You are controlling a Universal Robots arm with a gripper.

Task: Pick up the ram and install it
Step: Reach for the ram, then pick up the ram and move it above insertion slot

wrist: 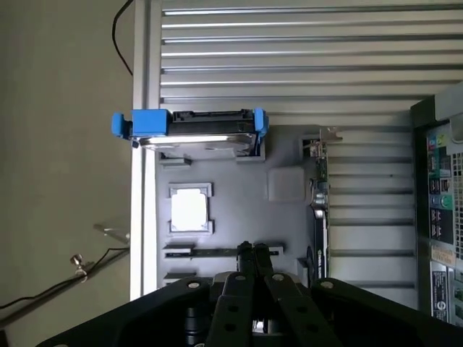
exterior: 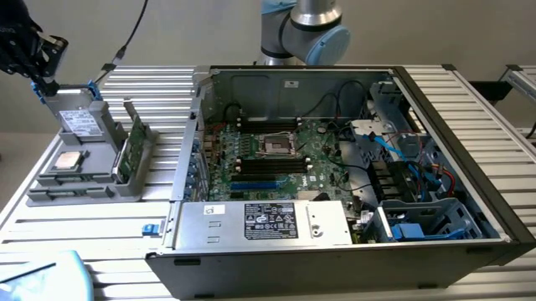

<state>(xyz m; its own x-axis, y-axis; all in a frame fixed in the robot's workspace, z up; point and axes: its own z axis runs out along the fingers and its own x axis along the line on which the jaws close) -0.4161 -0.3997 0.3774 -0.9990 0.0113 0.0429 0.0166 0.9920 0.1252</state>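
Ram [wrist: 202,251] sits on edge in a slot of the gray tray [wrist: 289,231], beside the silver chip [wrist: 189,210]. The gripper [wrist: 253,249] is pinched shut on nothing, its tips over that slot, and contact is unclear. Over to the exterior view: the tray lies at the exterior view's left, beside the open computer case [exterior: 277,269], and the gripper hangs above the tray's nearer part.

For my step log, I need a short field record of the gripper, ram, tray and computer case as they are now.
gripper: shut, holding nothing, above the tray
ram: slim strip in a tray slot, not held
tray: grey, on the slatted table beside the case
processor chip: silver, lying in the tray
computer case: open, motherboard exposed
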